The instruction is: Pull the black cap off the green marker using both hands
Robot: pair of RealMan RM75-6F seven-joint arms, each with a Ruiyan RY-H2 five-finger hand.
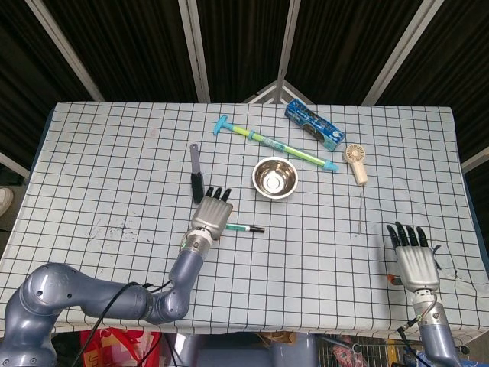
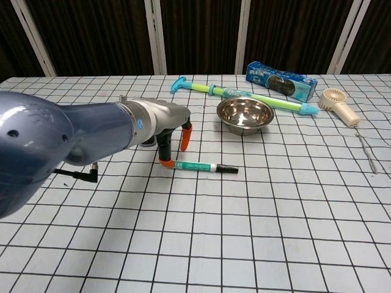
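The green-barrelled marker (image 2: 194, 165) lies on the checked worktop (image 2: 293, 207), black cap (image 2: 226, 168) still fitted at 3 o'clock; left hand (image 2: 173, 135) hovers ungripped over its barrel end, right hand (image 1: 414, 258) rests open, idle.

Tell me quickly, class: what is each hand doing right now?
Left hand: open, fingers pointing down over the barrel end of the green marker, not gripping it.
Right hand: open, flat, holding nothing.

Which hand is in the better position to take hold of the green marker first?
Left. The left hand hangs right over the barrel end of the green marker, one fingertip almost on it. The right hand lies open far off at the table's near edge.
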